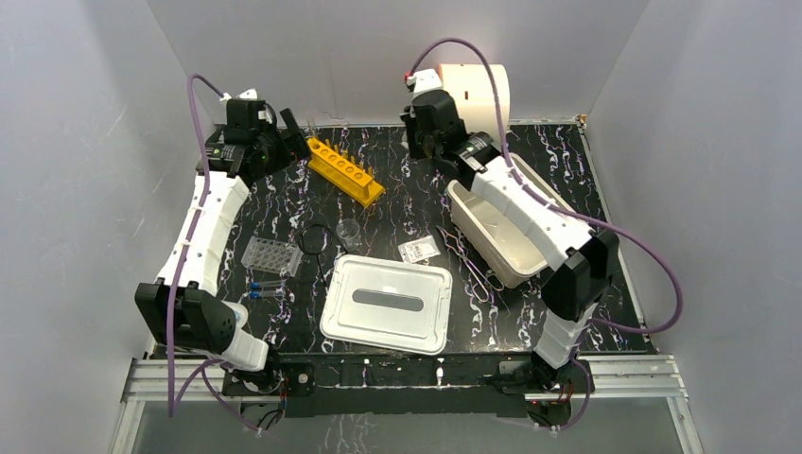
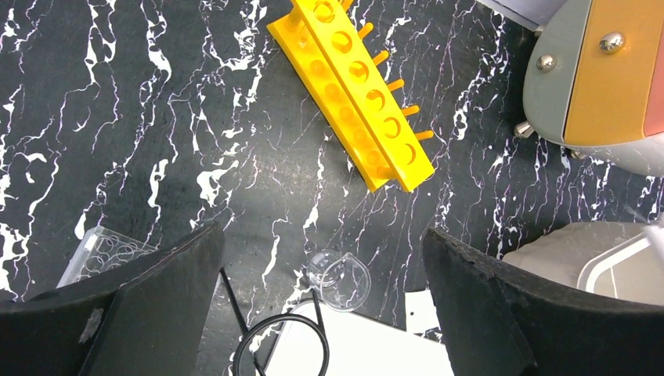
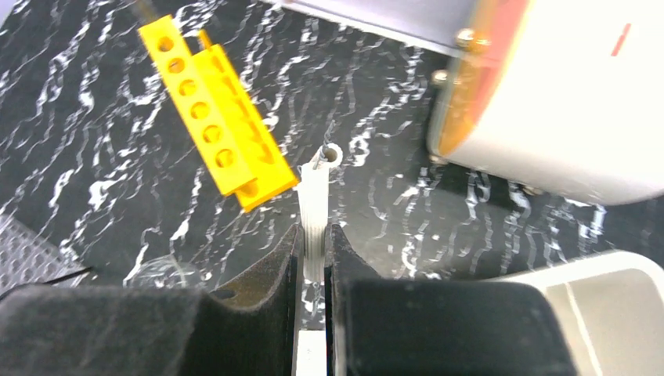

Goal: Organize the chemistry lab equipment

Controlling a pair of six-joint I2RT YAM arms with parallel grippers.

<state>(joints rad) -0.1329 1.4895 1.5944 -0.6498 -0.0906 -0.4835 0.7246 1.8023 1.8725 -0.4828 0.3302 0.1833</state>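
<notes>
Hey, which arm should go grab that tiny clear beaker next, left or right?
Left. The left gripper is open and empty, and the beaker lies in its wrist view; the right gripper is shut on a white ribbed piece.

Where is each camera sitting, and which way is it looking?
Top camera: above and behind the arms, looking down on the table; left arm and right arm show.
Left wrist camera: on the left arm, looking down past the open left gripper at the tube rack and tiny beaker.
Right wrist camera: on the right arm, looking past the right gripper, shut on a white ribbed piece, toward the cream drum.
Both wrist views show the tube rack and cream drum.
</notes>
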